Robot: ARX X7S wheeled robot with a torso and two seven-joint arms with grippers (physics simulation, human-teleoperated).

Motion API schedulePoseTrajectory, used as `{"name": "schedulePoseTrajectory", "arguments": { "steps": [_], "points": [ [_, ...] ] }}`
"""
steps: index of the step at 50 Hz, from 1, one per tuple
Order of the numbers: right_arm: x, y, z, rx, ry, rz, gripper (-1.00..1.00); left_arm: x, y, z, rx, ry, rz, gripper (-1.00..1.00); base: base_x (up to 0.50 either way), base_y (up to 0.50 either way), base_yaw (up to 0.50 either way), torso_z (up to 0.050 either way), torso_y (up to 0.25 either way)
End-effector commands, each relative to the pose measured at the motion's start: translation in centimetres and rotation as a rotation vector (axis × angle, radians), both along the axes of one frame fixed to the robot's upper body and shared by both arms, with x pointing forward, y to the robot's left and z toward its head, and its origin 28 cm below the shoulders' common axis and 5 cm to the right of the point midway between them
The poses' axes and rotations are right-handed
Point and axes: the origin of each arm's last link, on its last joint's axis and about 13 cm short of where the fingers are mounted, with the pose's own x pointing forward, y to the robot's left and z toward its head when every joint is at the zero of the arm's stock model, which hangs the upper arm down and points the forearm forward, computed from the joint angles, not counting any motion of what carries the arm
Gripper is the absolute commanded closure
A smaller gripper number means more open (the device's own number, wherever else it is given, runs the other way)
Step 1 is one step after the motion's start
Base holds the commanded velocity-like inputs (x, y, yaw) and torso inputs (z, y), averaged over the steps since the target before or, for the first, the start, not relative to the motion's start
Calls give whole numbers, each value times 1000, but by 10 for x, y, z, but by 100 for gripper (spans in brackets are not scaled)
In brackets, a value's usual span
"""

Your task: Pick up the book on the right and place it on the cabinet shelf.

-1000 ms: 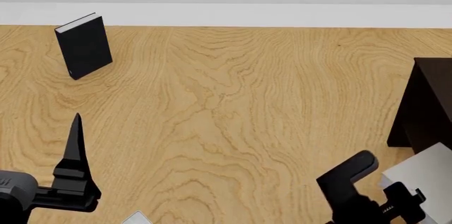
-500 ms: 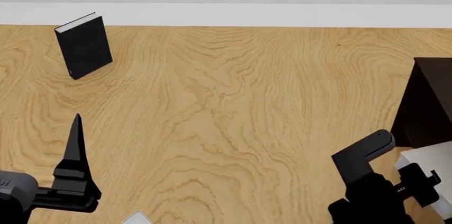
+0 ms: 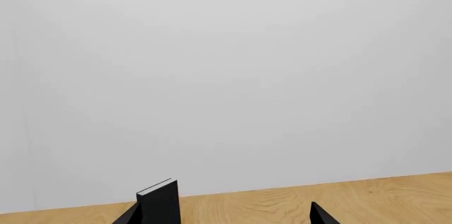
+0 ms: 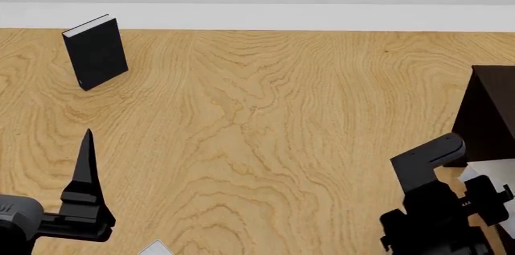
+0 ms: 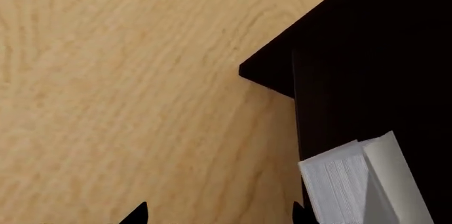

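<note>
The light-grey book with white page edges stands against the dark cabinet. In the head view it shows at the right edge, below the cabinet. My right gripper is open, with only wood floor between its tips. The book lies just outside one fingertip. I cannot tell whether they touch. One right finger points toward the cabinet's corner. My left gripper is open and empty, low at the head view's left.
A smaller black book stands upright on the wood floor at the far left near the white wall; it also shows in the left wrist view. A pale grey corner pokes in at the head view's bottom edge.
My right gripper has moved up and to the right, toward the cabinet's corner, and covers more of the grey book. The left arm and the black book have not moved.
</note>
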Motion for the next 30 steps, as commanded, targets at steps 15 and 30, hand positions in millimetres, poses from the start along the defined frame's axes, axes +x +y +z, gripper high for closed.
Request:
{"name": "schedulePoseTrajectory", "arguments": {
  "steps": [15,30],
  "points": [
    [-11,-17,-7,-146,-60,-183,-100,0,0,-1,0,-1,-6,-100,-1,-1,-4,1,0],
    [-13,-9,-20,-122,-34,-88,-100,0,0,0,1,-3,-6,-100,-2,-1,-2,1,1]
  ]
}}
